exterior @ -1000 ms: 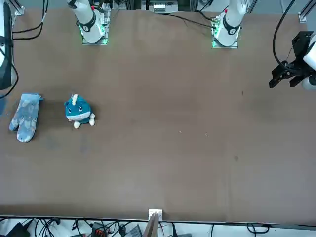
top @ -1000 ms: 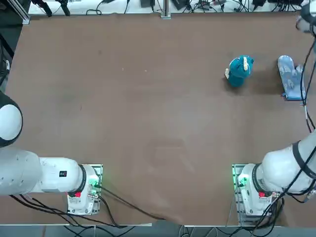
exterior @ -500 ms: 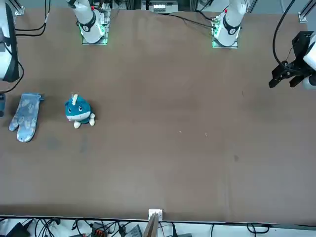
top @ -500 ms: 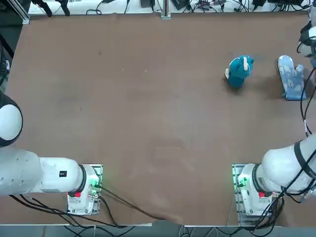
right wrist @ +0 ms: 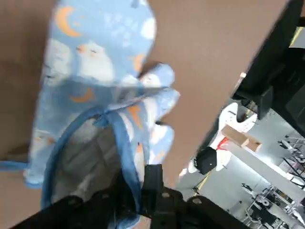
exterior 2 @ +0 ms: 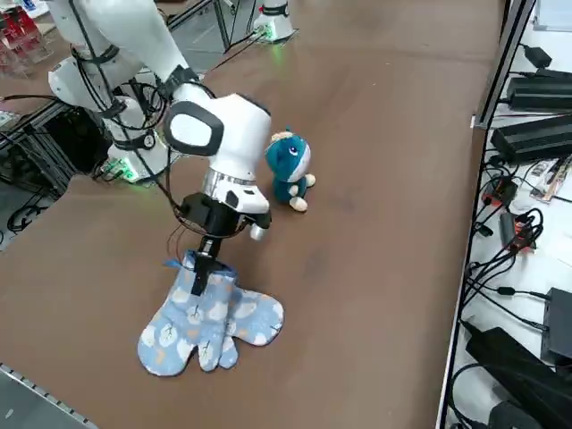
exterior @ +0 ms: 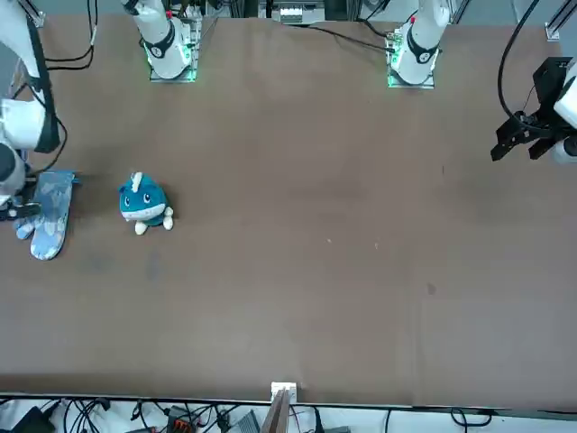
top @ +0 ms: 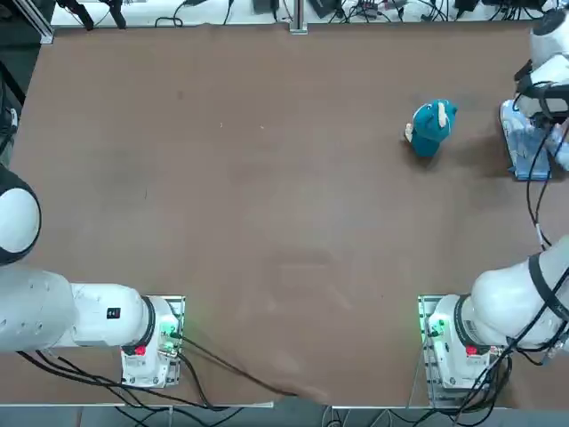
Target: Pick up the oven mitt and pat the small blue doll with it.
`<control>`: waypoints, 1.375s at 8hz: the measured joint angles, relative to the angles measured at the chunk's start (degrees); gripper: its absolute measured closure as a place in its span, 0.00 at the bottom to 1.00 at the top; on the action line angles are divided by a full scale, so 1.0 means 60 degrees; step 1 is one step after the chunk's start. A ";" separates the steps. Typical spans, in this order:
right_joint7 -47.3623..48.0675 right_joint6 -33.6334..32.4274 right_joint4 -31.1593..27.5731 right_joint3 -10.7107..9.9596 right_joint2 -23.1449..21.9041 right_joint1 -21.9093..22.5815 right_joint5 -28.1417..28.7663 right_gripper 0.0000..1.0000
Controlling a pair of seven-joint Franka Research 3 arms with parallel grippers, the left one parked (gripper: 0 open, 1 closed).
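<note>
The oven mitt [exterior 2: 192, 322] lies flat on the brown table near its right edge, pale blue with white cloud patches; it also shows in the top view [top: 520, 151] and the front view [exterior: 50, 230]. My right gripper [exterior 2: 202, 273] hangs at a slant above the mitt's cuff end. In the wrist view my gripper [right wrist: 140, 191] is shut, with the mitt's [right wrist: 95, 62] blue cuff hem below the fingers. The small blue doll [top: 431, 126] stands upright about a hand's width to the mitt's left, apart from it [exterior 2: 288, 165] [exterior: 142, 203].
The table's right edge [exterior 2: 63, 384] runs close behind the mitt. Black power boxes and cables [exterior 2: 536, 134] line the far side beyond the table. Open brown tabletop [top: 267, 196] stretches left of the doll.
My right arm has swung in from the table's right edge and come down over the mitt's cuff. Mitt and doll stay where they were.
</note>
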 joint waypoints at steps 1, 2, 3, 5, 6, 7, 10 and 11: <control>0.0377 0.0001 -0.0148 0.0020 0.0198 0.0239 -0.0005 0.95; 0.0604 -0.0002 -0.0220 0.0024 0.0331 0.0454 -0.0007 0.91; 0.0682 -0.0010 -0.0254 0.0024 0.0397 0.0597 -0.0008 0.83; 0.0686 -0.0014 -0.0266 0.0026 0.0485 0.0763 -0.0008 0.49; 0.0688 -0.0010 -0.0267 0.0029 0.0547 0.0827 -0.0008 0.31; 0.0692 0.0030 -0.0267 0.0072 0.0595 0.0878 -0.0008 0.13; 0.0702 0.0047 0.0335 0.0784 0.0282 0.1012 0.0334 0.00; 0.0616 -0.0118 0.0686 0.0942 0.0074 0.1046 0.0894 0.00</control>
